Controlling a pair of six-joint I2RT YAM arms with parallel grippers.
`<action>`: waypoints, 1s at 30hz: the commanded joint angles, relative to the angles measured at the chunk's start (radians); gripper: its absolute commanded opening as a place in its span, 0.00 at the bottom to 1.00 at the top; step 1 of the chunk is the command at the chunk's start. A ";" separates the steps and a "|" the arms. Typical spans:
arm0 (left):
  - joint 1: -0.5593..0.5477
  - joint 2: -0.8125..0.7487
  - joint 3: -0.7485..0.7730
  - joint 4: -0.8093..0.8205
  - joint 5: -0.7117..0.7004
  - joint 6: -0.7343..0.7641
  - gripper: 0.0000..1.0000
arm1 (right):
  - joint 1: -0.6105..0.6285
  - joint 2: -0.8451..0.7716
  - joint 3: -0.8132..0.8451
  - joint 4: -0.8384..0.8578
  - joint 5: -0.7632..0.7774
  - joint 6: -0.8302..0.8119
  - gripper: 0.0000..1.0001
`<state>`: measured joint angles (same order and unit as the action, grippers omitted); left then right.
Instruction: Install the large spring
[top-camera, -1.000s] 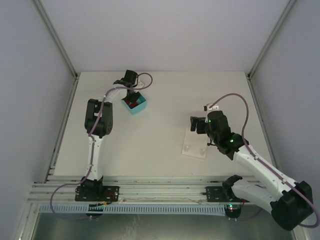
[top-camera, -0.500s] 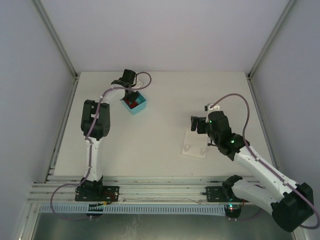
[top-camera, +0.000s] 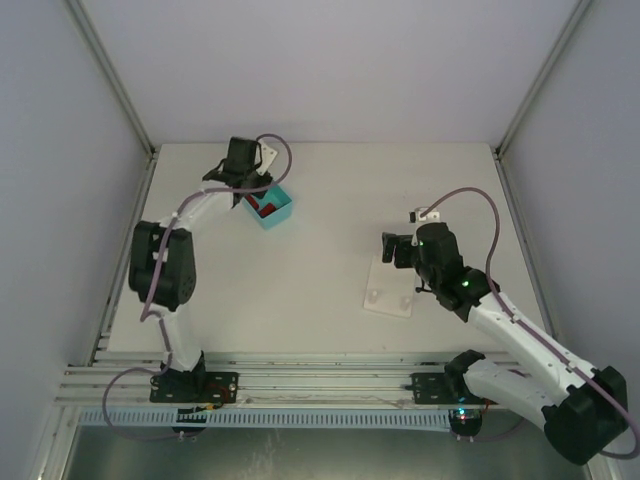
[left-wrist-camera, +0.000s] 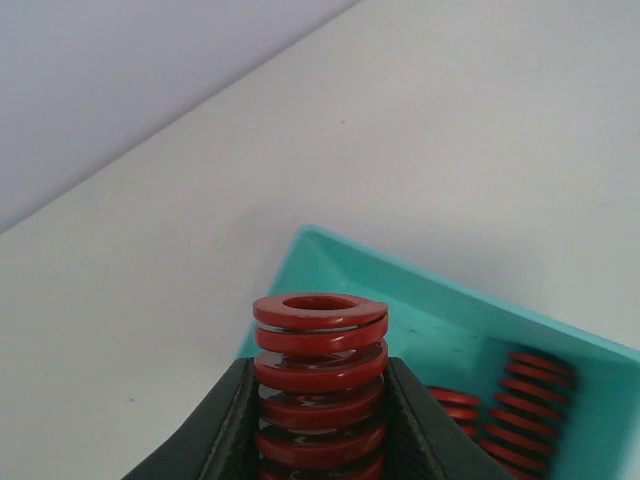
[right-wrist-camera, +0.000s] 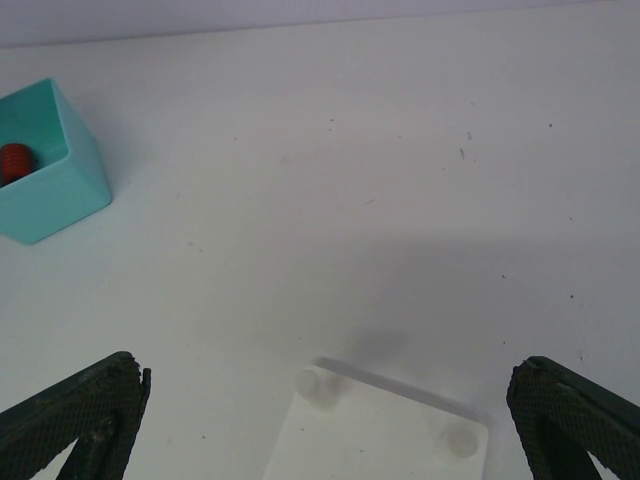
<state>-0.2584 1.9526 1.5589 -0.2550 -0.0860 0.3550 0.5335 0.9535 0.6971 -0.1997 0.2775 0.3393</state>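
The left gripper (left-wrist-camera: 320, 382) squeezes a red spring (left-wrist-camera: 320, 340), holding it above the blue bin (left-wrist-camera: 400, 290). The right gripper (right-wrist-camera: 325, 382) is wide open and empty, over the white plate (right-wrist-camera: 385, 445).

**Red spring, teal bin, pale table**

At the left gripper (left-wrist-camera: 320, 370) you have a glossy red large spring (left-wrist-camera: 320, 385) between matt black fingers (left-wrist-camera: 222, 425). Behind it, the bin (left-wrist-camera: 440, 300) is plain teal and the other springs (left-wrist-camera: 520, 400) in it are the same red. The table (left-wrist-camera: 450, 120) is off-white with no pattern. The right gripper (right-wrist-camera: 328, 372) has greenish-black fingers (right-wrist-camera: 75, 415) with a fine diamond knurl. Just ahead of them, your plate (right-wrist-camera: 385, 445) is white and its two pegs (right-wrist-camera: 320, 385) are pale and translucent. Purple cables (top-camera: 470, 195) run along the black-and-white arms (top-camera: 510, 325).
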 joint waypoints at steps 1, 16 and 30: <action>-0.026 -0.170 -0.162 0.245 0.105 -0.116 0.00 | 0.005 0.014 -0.002 -0.012 0.005 0.019 0.99; -0.301 -0.554 -0.862 0.973 0.314 -0.161 0.00 | 0.003 0.138 0.235 -0.187 -0.307 0.070 1.00; -0.577 -0.636 -1.171 1.245 0.094 0.030 0.00 | 0.092 0.367 0.419 -0.230 -0.774 0.080 0.72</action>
<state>-0.8112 1.3331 0.4191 0.8383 0.0818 0.3241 0.5797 1.2942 1.0657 -0.3901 -0.3473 0.4431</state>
